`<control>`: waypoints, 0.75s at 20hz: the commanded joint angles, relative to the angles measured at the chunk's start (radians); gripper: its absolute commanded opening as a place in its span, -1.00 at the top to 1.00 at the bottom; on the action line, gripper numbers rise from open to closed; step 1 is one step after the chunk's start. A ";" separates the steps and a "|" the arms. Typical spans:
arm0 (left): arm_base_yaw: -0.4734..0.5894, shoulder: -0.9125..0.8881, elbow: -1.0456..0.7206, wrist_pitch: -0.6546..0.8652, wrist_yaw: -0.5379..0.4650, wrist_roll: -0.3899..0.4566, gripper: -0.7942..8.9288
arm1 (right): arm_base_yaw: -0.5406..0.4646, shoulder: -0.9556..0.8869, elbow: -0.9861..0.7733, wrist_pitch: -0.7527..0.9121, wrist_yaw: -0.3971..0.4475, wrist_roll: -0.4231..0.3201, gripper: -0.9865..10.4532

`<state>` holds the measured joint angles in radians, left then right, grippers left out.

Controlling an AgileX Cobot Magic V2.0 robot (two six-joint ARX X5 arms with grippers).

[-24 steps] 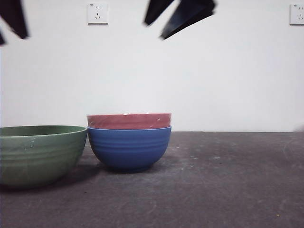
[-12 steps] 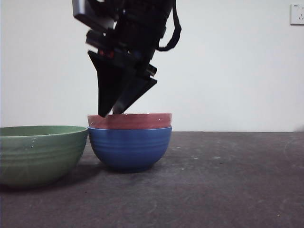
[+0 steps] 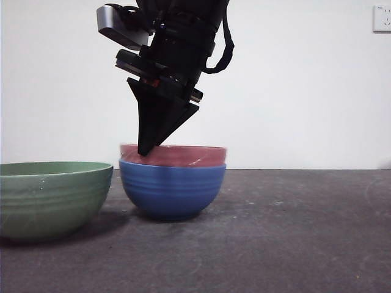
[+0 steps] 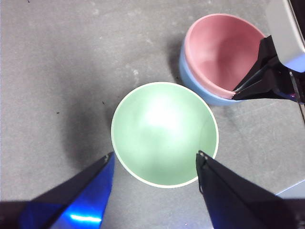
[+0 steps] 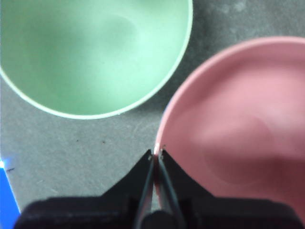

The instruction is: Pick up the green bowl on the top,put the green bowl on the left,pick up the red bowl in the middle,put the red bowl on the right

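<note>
Since half a second ago the right gripper [image 3: 146, 149] has been dropping the last stretch onto the near rim of the round, ribbed, dusty pinkish-red bowl [image 3: 174, 156], and the stack beneath it has been nudged slightly sideways with the red bowl tipping a little in its seat. In the right wrist view the two black jaws are pinching together on that rim [image 5: 157, 152], one jaw inside the bowl and one outside, so the right gripper is gripping the red bowl by its edge. The bowl is still sitting nested in the round, ribbed blue bowl [image 3: 172, 190] directly under the jaws, not yet lifted.

Beside the gripper, on the side away from the red bowl's centre, the round, deep, sage-green bowl [image 3: 52, 196] is standing alone on the dark grey table [image 3: 293, 238], just next to the blue bowl. The left gripper [image 4: 155, 162] is hovering above it with jaws spread wide, holding nothing, and the green bowl [image 4: 164, 134] is lying free between and below them.

Judging by this, the first half of the task is looking finished: green bowl off the stack and set down. What is remaining is lifting the red bowl clear and carrying it across to the open side of the table.
</note>
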<state>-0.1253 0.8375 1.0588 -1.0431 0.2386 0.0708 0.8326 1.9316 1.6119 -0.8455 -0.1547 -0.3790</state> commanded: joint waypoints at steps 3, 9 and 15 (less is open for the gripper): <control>0.002 -0.001 -0.003 0.002 0.002 0.012 0.24 | 0.000 0.010 0.002 0.000 0.010 -0.016 0.85; 0.002 -0.001 -0.003 0.018 0.002 0.011 0.24 | 0.001 -0.090 0.003 0.014 0.059 -0.014 0.85; 0.002 0.000 -0.003 0.076 0.002 0.007 0.24 | -0.018 -0.289 0.003 -0.085 0.159 0.053 0.85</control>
<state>-0.1253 0.8375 1.0588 -0.9733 0.2390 0.0704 0.8169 1.6432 1.6123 -0.9295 -0.0032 -0.3527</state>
